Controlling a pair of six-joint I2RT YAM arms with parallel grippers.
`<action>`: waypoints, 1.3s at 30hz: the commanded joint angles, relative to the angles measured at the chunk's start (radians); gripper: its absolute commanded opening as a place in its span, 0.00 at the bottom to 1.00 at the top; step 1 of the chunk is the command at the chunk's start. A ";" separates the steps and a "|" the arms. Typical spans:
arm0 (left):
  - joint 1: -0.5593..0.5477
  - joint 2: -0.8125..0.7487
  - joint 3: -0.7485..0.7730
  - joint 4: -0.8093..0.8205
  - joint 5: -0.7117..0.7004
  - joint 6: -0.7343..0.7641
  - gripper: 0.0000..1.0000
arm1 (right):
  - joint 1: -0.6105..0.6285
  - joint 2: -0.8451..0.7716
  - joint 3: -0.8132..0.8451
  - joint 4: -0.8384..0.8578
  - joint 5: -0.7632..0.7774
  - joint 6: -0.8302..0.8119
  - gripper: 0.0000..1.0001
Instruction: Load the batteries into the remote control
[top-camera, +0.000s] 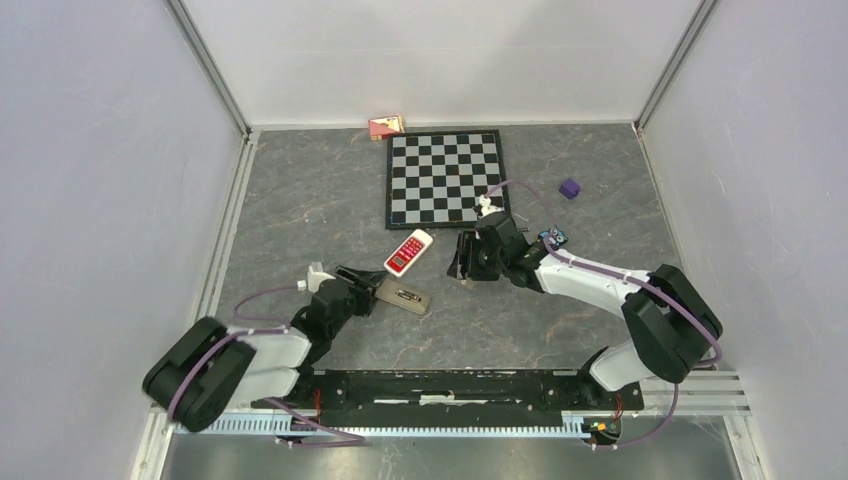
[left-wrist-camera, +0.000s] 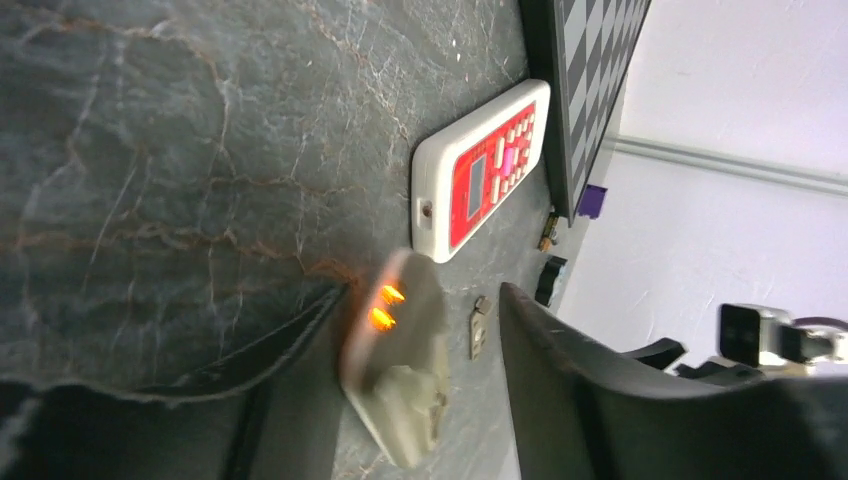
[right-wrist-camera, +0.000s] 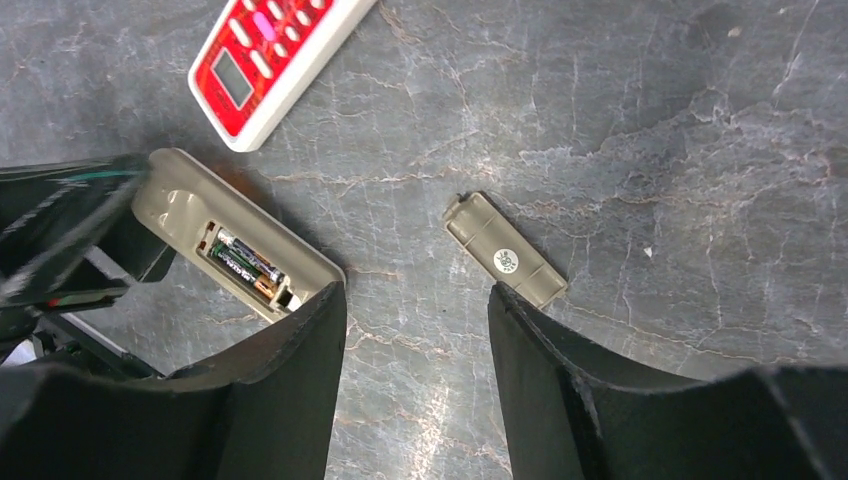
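Right wrist view: batteries sit inside the open grey remote, with its cover and a red remote nearby.
Reaching low, the left gripper is spread astride the grey remote's end; the right gripper hovers spread by the cover.

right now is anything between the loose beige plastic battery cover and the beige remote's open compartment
Nothing visible: only bare table lies between the battery cover and the beige remote, whose open compartment already holds the batteries. The right gripper hangs open above that gap.
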 joint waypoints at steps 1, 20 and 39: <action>-0.019 -0.196 0.033 -0.420 -0.121 -0.026 0.68 | 0.007 0.036 0.039 -0.029 0.015 0.065 0.58; -0.017 -0.405 0.259 -1.199 -0.107 -0.016 1.00 | 0.028 0.198 0.187 -0.209 0.151 0.319 0.41; -0.010 -0.275 0.503 -1.460 -0.115 0.128 1.00 | 0.030 0.287 0.271 -0.230 0.107 0.363 0.33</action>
